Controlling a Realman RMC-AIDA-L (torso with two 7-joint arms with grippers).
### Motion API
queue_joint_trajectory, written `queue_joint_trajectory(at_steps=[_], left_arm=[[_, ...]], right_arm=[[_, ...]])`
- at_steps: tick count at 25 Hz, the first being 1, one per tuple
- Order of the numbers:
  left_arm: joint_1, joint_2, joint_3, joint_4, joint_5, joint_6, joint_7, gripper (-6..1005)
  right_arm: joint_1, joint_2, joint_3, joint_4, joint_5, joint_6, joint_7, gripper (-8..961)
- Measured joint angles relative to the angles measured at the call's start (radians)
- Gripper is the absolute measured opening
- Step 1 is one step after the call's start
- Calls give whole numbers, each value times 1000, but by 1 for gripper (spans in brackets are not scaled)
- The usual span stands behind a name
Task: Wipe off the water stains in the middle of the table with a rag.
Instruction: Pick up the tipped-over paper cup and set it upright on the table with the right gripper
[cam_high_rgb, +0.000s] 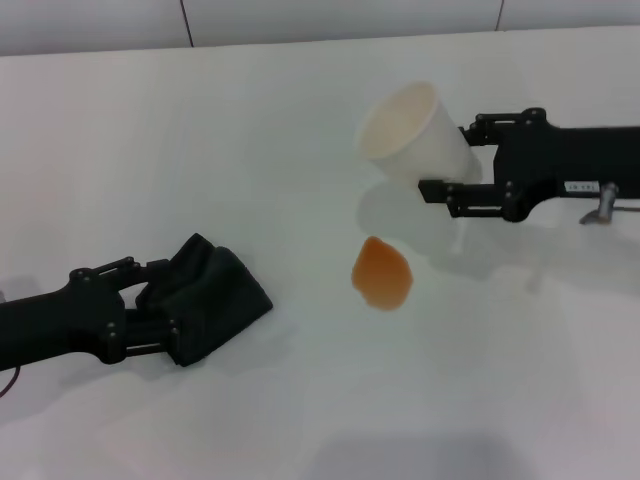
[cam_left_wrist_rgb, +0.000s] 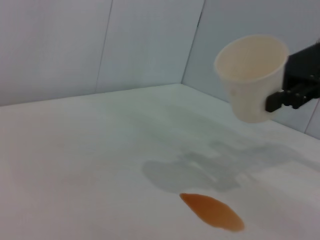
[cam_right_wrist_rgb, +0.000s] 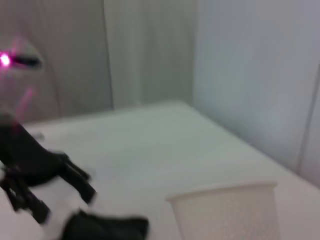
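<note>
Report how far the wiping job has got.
Done: the left hand is open over the rag, which lies on the table. In hand: the right hand holds a tilted cup above the table. Left: the orange water stains are untouched, apart from the rag.

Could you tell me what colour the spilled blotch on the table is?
Translucent orange; the water stains show best in the head view, on the white table.

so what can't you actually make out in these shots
- Head view: left gripper fingertips blend into the rag, so any contact is hidden.
- Left wrist view: rag and own fingers out of frame; only the water stains, cup and right gripper show.
- Right wrist view: cup cut by the edge; stain unseen.
</note>
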Motion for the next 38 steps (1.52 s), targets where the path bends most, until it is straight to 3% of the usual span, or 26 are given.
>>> queue_joint_trajectory(at_steps=[2, 4, 5, 12, 28, 38], left_arm=[[-1, 0, -1, 0, 0, 0, 0, 894], [-2, 0, -2, 0, 0, -1, 0, 893], [-3, 0, -2, 0, 0, -2, 0, 893], [-13, 0, -2, 0, -1, -6, -1, 894], [-16, 0, -2, -1, -1, -16, -3, 894], [-18, 0, -2, -1, -1, -16, 0, 893]], right_arm=[[-6, -1, 6, 139, 136, -3, -173, 661], [-7, -1, 7, 187, 183, -5, -235, 661], [-7, -2, 9, 284, 255, -1, -349, 662], [2, -1, 10, 463, 325, 35, -520, 663], [14, 4, -1, 621, 339, 133, -649, 666], [8, 2, 3, 633, 341, 160, -651, 669]])
